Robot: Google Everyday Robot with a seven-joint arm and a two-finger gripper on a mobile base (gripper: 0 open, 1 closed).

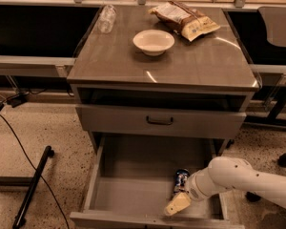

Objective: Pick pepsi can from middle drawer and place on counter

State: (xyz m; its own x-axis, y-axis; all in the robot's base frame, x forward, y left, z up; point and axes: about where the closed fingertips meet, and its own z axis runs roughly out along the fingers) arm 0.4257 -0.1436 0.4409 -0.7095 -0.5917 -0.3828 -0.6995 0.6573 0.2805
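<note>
the small blue pepsi can (182, 178) sits in the wide grey middle drawer (128, 194), near its right wall. the pale gripper (178, 204) hangs just before it, by the front edge; i cannot tell its state. the glossy grey-brown counter (200, 66) has open room along its front.
</note>
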